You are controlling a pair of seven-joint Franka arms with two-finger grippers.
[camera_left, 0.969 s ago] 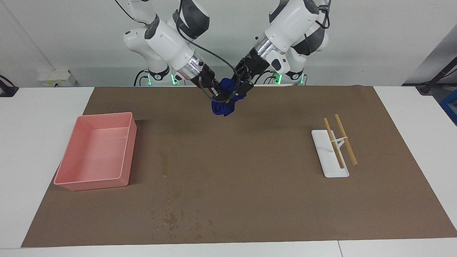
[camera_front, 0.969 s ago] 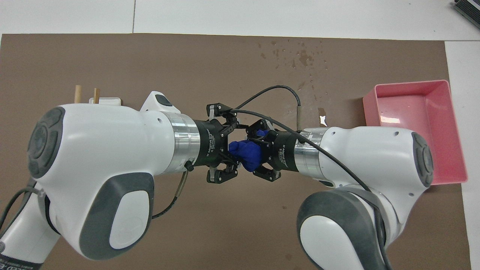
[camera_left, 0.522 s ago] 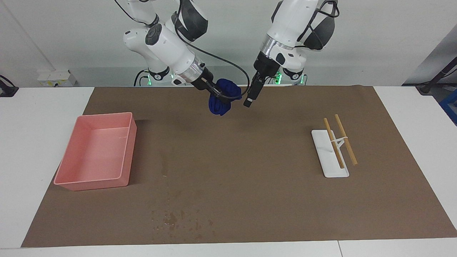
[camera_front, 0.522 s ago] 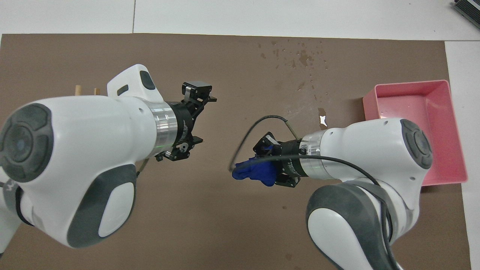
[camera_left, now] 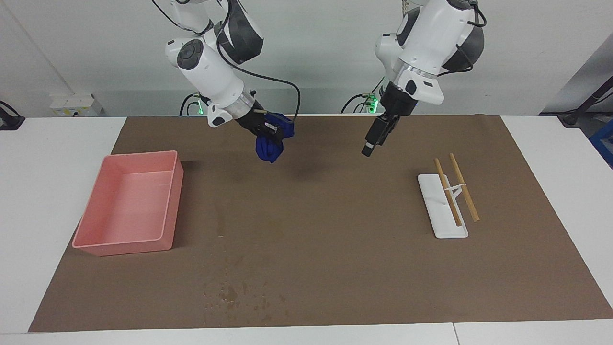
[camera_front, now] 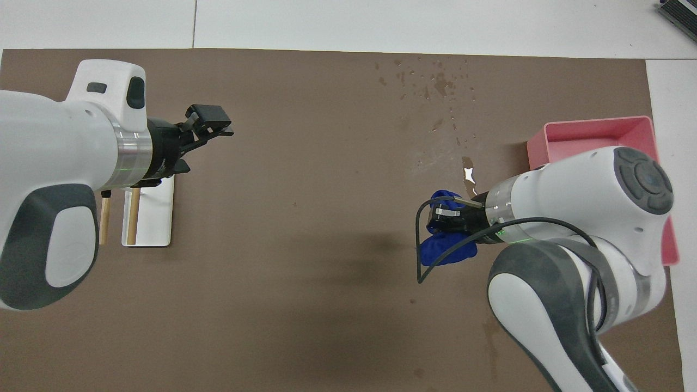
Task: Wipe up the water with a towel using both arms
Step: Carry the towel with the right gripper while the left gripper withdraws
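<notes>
A: Where do we have the towel (camera_left: 269, 145)?

B: Bunched in our right tool (camera_left: 271, 135), which is clamped shut on it and hangs in the air over the brown mat (camera_left: 335, 239), at the part nearest the robots, toward the pink tray (camera_left: 96, 242). We carry it off the mat, we judge, so it meets the water only where wiping is wanted.

A: And the water (camera_left: 234, 291)?

B: Scattered dark specks near the mat's edge farthest from the robots, with a faint streak (camera_left: 220, 223) running up beside the tray. The towel is well apart from both; no wiping is under way.

A: Our left tool (camera_left: 368, 149)?

B: Open, holding nothing, angled down over bare mat near the white rack (camera_left: 443, 230) with its two wooden sticks (camera_left: 455, 191), toward the left arm's end of the worktop. It is still moving away, clear of the right arm's likely path to the spill.
</notes>
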